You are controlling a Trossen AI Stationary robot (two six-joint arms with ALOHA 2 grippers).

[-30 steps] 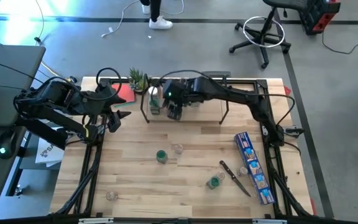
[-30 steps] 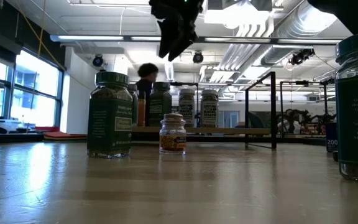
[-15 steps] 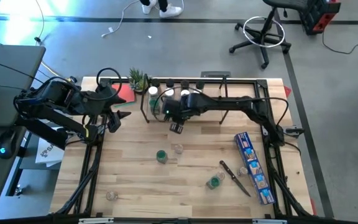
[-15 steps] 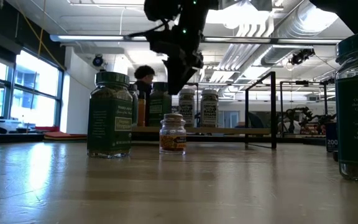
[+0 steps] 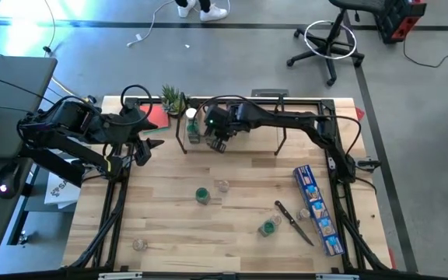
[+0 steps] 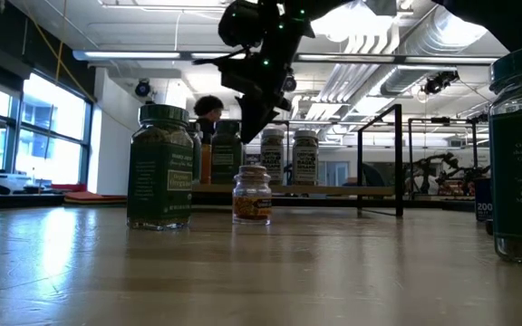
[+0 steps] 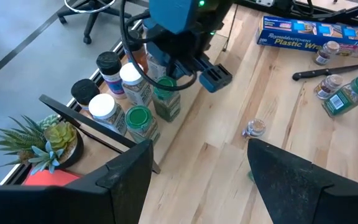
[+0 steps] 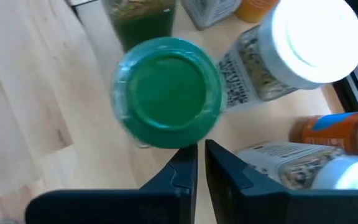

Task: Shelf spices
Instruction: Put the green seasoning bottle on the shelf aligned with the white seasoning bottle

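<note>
The shelf (image 5: 243, 128) stands at the table's far edge, with several spice jars at its left end (image 7: 120, 84). My right gripper (image 8: 201, 163) is shut, low over that end, its fingertips beside a green-capped jar (image 8: 166, 93) that stands upright at the shelf's near edge. More jars stand loose on the table: a green-capped one (image 5: 201, 194), a small clear one (image 5: 222, 186), another green-capped one (image 5: 268, 227) and one near the left front (image 5: 138, 244). My left gripper (image 7: 197, 180) waits open above the table's far left. My right gripper's shut fingertips (image 8: 185, 167) point slanting down right beside the green-capped jar's cap (image 8: 178, 140). I cannot tell whether they touch it. Nothing lies between the fingers.
A long blue box (image 5: 318, 210) and a black-handled knife (image 5: 294, 222) lie at the table's right, with small jars beside the box. A potted plant (image 5: 172, 99) and a red sheet (image 5: 158, 117) sit left of the shelf. A person (image 6: 208, 109) stands in the room behind.
My right gripper has come down from high over the shelf's left end to the height of the jar caps, swinging briefly toward the table's near edge and back. Its fingers have closed with nothing between them. A green-capped jar on the shelf has shifted slightly; the other jars have stayed in place.
</note>
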